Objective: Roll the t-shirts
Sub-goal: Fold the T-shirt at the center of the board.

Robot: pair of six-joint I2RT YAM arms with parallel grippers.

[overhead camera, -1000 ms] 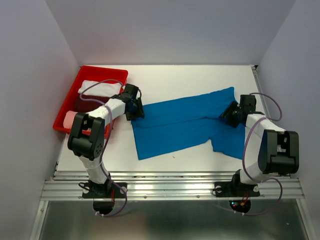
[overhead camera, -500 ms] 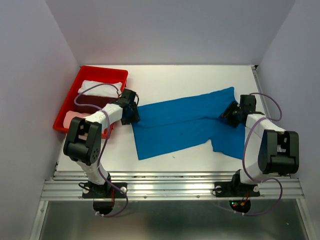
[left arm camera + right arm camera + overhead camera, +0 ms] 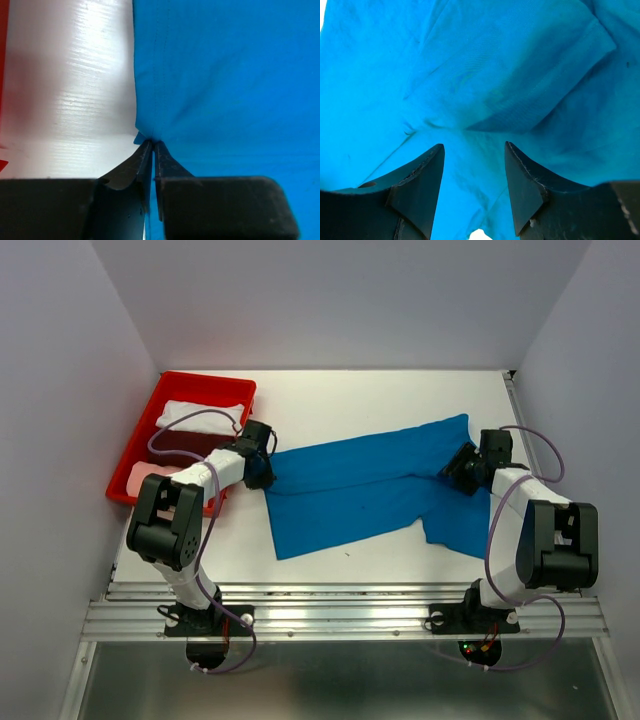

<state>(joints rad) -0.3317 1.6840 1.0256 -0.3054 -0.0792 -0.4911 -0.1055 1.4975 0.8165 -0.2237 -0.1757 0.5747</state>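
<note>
A bright blue t-shirt (image 3: 375,485) lies spread and wrinkled across the middle of the white table. My left gripper (image 3: 266,472) is at its left hem; in the left wrist view the gripper (image 3: 153,144) is shut on that blue edge (image 3: 150,131), pinching the cloth. My right gripper (image 3: 457,468) is low over the shirt's right side, and in the right wrist view it (image 3: 474,147) stands open with blue cloth (image 3: 485,90) beneath and between the fingers. White (image 3: 200,416), dark maroon (image 3: 178,447) and pale pink (image 3: 140,480) t-shirts lie in the tray.
The red plastic tray (image 3: 205,380) sits at the table's left, right beside my left arm. Grey walls close in on the left, back and right. A metal rail (image 3: 350,615) runs along the near edge.
My left gripper slid a little left to the shirt's hem and closed on it. The right gripper and the shirt have stayed put.
</note>
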